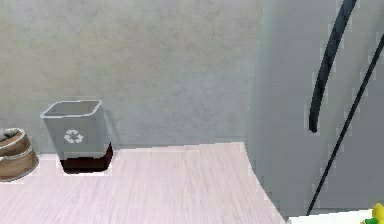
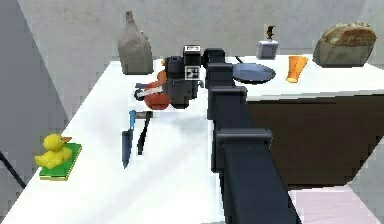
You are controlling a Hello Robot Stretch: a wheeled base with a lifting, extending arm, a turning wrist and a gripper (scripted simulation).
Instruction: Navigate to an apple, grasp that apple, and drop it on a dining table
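A round red-orange thing, apple-like in colour, is on or just above the white countertop in the arm side view. The gripper is right at it, its dark body left of the two white marker squares. The dark arm bar rises from the bottom edge to that spot. I cannot tell whether the gripper holds the red thing or whether it rests on the counter.
Two dark knives lie near the gripper, and a yellow figure on a green pad sits at the left. Along the back are a grey bottle, pan, orange cup and bread. Ahead are a grey bin and fridge.
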